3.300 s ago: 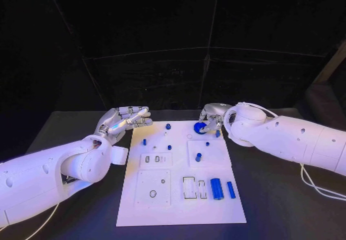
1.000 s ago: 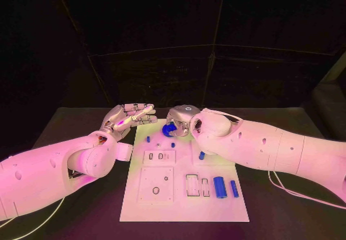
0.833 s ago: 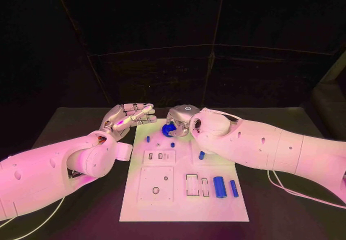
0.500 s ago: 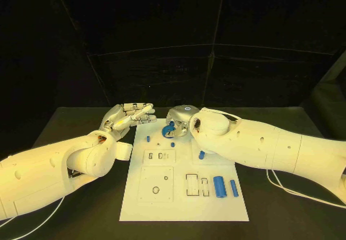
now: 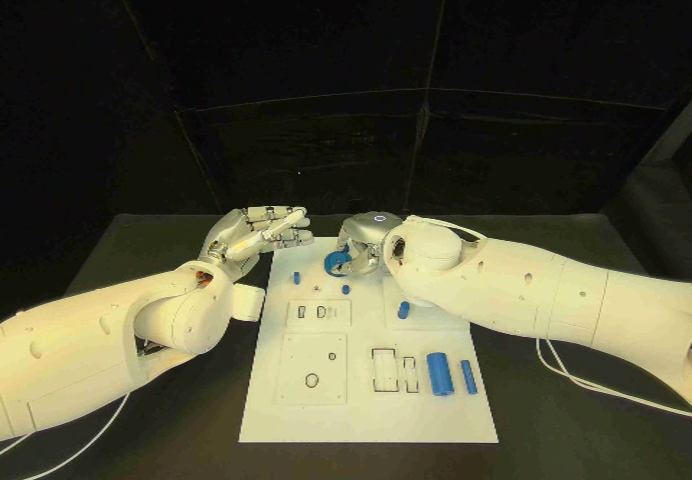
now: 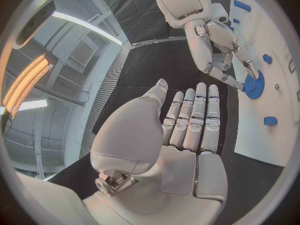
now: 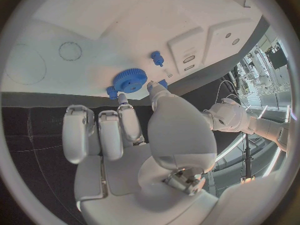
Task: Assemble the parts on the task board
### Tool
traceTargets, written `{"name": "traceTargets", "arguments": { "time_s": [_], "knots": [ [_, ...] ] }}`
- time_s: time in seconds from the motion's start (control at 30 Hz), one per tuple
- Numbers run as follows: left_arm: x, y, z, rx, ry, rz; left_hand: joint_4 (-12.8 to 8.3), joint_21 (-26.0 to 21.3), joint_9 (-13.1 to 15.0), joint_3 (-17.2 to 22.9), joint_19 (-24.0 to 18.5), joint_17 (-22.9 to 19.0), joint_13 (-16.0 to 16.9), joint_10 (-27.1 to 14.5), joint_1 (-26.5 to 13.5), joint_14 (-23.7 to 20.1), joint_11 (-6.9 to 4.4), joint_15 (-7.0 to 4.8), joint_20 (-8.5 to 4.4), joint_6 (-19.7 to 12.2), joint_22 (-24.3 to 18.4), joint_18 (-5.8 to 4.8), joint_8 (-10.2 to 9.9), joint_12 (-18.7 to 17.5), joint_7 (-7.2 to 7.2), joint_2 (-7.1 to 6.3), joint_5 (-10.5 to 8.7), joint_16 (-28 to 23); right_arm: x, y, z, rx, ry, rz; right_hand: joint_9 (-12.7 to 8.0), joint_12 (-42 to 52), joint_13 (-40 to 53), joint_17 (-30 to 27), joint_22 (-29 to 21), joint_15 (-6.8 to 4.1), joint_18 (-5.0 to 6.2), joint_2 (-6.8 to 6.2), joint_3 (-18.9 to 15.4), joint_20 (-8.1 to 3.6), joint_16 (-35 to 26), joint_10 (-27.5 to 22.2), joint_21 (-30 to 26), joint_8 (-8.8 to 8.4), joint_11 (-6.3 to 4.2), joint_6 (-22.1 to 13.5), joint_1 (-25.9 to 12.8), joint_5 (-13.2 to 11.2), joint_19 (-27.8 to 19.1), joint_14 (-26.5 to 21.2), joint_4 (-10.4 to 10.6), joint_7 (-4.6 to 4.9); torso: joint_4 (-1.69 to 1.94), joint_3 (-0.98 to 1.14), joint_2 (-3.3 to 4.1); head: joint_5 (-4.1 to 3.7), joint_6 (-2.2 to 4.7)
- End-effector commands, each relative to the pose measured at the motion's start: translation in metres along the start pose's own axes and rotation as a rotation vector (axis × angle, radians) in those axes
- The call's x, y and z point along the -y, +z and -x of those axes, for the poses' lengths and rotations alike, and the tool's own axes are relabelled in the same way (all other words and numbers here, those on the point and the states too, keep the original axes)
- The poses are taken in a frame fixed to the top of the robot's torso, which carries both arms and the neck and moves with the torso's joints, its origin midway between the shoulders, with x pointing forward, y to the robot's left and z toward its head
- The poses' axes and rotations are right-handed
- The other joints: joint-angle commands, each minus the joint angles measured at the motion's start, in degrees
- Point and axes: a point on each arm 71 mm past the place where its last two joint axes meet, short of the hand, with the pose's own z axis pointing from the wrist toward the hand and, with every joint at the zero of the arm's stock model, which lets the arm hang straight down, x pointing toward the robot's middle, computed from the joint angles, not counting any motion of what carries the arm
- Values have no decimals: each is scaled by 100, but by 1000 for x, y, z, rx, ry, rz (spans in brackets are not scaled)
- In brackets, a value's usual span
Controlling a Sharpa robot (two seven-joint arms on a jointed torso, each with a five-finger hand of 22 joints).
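Observation:
The white task board lies lengthwise in the middle of the table. My right hand reaches over its far end and pinches a blue gear by the rim, between thumb and fingertips. In the right wrist view the gear lies flat against the board. The left wrist view shows the same gear under the right hand. My left hand hovers beside the board's far left corner, its straight fingers side by side and holding nothing.
Small blue pegs stand on the far half of the board. A thick blue cylinder and a thinner one lie at its near right, beside rectangular slots. Two raised plates sit on the left.
The right hand has carried the gear from the board's far right corner to its far middle, then brought it down flat. The left hand has barely moved.

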Motion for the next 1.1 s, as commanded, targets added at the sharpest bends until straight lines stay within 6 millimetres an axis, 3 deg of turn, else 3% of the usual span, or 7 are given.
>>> {"name": "traceTargets", "arguments": {
  "time_s": [0.03, 0.2, 0.37, 0.6, 0.73, 0.83, 1.1],
  "knots": [
    [2, 0, -1, -8, -3, -9, -36, -33, -8, -7, 49, 9, -8, 28, -5, 23, -2, 4, 4, 5, -5, 78, -30, -29, 29, 35, 23, -27, 5, -3, 7, 77, 41, 1, -2, 3, 310, 623, 184, 27, -73, 66, -28, 30, -6, 9, 15, -17, 35, 25, 77, 53, -6, 431, -40, -7, -7, 5, -3, -13, 8],
    [2, 0, 3, 1, 1, -9, -36, -33, -8, -7, 49, 9, -8, 28, -5, 23, -2, 4, 4, 5, -5, 78, -30, -29, 29, 35, 23, -27, 19, -17, 14, 156, 156, 95, -15, -60, 260, 582, 142, 31, -64, 128, -11, 32, -29, -40, -4, -36, 43, -59, 343, 148, -33, 421, -191, 7, -34, 12, -14, -1, 21],
    [2, 0, 7, 13, 7, -9, -49, -42, -10, -10, 57, 12, -8, 29, 0, 26, 1, 6, 4, -5, -8, 78, -42, -38, 35, 37, 23, -36, 37, -38, 19, 180, 237, 174, -9, -326, 38, 386, -96, 24, -15, 209, 6, 35, -147, -219, -108, -21, 33, -104, 599, 41, -181, 368, -320, -2, -64, 30, -15, -32, 65],
    [2, -1, 10, 20, 11, -9, -60, -47, -10, -7, 61, 14, -8, 30, 10, 29, 1, 6, 4, -6, -9, 78, -46, -41, 35, 39, 23, -41, 96, -75, 22, 166, 283, 115, -1, -481, -96, 244, -220, -1, 9, 127, -87, 14, -247, -301, -177, -8, 2, -62, 780, -118, -252, 334, -423, -33, -143, 58, -33, -39, 82],
    [2, 0, 9, 19, 11, -8, -69, -51, -9, -5, 65, 15, -8, 32, 19, 31, 1, 6, 4, -5, -9, 78, -49, -44, 35, 42, 23, -44, 129, -96, 23, 167, 316, 58, 0, -483, -100, 255, -221, -8, 9, 69, -149, 7, -246, -296, -183, -7, -3, -53, 817, -158, -249, 338, -439, -40, -137, 71, -30, -112, 109],
    [2, 0, 9, 19, 11, -8, -69, -51, -9, -5, 65, 15, -8, 32, 19, 31, 1, 6, 4, -5, -9, 78, -49, -44, 35, 42, 23, -44, 145, -107, 24, 168, 342, 27, 0, -491, -109, 258, -221, -13, 8, 43, -190, 1, -249, -294, -187, -7, -7, -49, 859, -91, -245, 342, -453, -44, -141, 67, -32, -134, 106],
    [1, 1, 9, 17, 9, -8, -80, -56, -9, 0, 69, 17, -8, 34, 30, 34, 1, 5, 3, -3, -10, 78, -52, -47, 34, 47, 23, -48, 168, -121, 22, 175, 435, -21, -7, -523, -137, 247, -244, -20, 12, 28, -253, -11, -261, -311, -201, -21, -13, -85, 918, 5, -253, 342, -468, -49, -156, 69, -25, -245, 92]
  ]
}}
